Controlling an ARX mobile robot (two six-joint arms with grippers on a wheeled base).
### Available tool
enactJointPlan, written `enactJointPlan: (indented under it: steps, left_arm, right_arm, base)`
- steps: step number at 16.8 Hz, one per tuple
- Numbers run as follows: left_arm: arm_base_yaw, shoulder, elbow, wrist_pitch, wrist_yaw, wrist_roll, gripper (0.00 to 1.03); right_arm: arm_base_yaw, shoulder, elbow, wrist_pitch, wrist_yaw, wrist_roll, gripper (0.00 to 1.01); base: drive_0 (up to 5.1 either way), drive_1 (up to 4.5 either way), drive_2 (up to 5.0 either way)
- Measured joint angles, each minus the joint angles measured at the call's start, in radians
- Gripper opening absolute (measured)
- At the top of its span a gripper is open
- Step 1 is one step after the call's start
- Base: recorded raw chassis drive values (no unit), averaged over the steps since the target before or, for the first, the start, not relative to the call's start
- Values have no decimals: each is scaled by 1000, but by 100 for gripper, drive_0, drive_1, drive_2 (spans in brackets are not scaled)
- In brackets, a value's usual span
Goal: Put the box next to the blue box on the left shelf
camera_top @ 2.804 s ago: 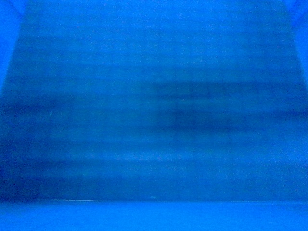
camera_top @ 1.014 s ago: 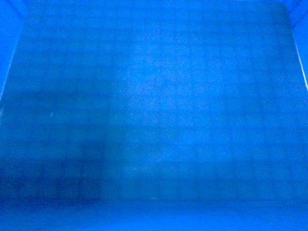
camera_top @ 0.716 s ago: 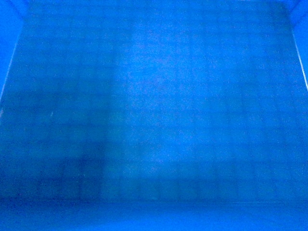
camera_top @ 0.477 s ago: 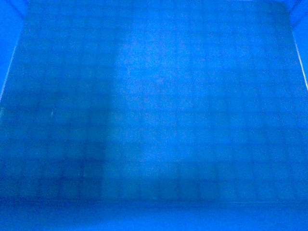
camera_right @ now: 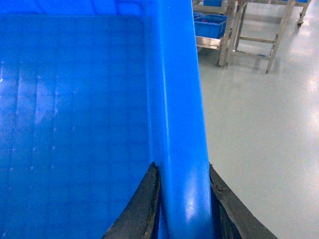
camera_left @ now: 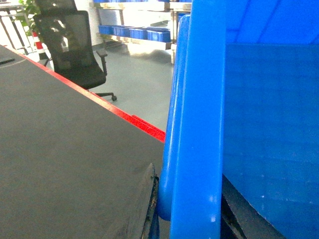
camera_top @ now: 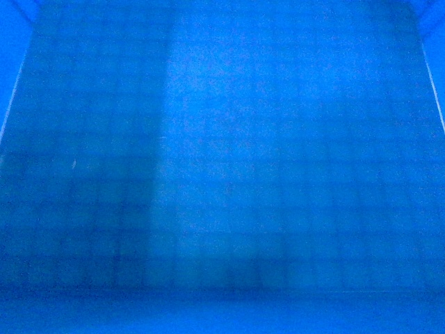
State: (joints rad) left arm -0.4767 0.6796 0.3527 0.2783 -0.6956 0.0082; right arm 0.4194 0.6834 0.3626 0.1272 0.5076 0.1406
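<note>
On either rim of the box [camera_top: 222,167], the left pincer [camera_left: 187,219] and right pincer [camera_right: 182,209] each clenched the thick edge.

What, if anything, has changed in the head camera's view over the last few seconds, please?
The box fills the head view throughout, but the shading on its grid floor changed: the dark horizontal bands gave way to a lighter patch that spread through the middle. The side walls' edges shifted slightly at the upper corners. Each tool, right tool and left tool, grips a rim now.
</note>
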Motion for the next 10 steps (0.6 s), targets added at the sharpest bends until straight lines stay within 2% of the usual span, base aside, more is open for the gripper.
enactJointPlan:
  steps: [10]
  left_arm:
    - [0,0,0,0,0,0,20]
  right_arm:
    - [0,0,0,0,0,0,18]
  base:
    - [-154,-154,-154]
